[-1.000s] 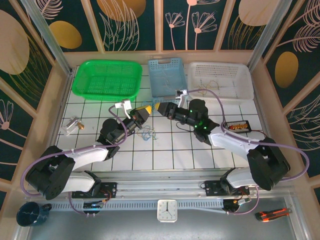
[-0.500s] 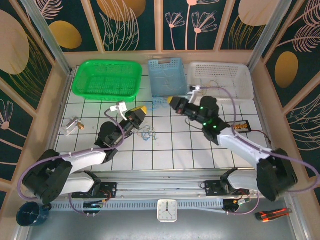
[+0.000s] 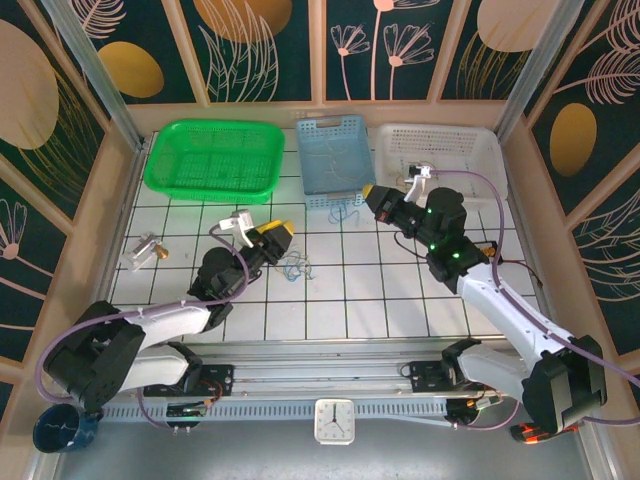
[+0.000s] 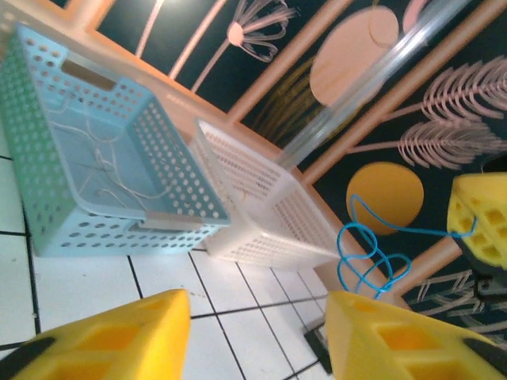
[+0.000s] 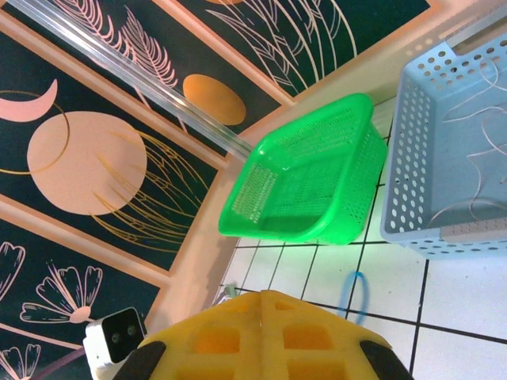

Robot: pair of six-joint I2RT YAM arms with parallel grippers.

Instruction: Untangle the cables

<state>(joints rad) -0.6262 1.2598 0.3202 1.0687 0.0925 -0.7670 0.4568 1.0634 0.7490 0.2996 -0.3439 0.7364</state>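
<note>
- A blue cable [image 3: 345, 211] dangles just in front of the blue basket [image 3: 333, 150], pinched by my right gripper [image 3: 371, 193], its fingers pressed together.
- A loose tangle [image 3: 293, 266] lies on the tiles, farther in front of the basket.
- My left gripper [image 3: 281, 233] stands left of that tangle, fingers spread around nothing.
- Pale wires [image 4: 103, 170] lie inside the basket.
</note>
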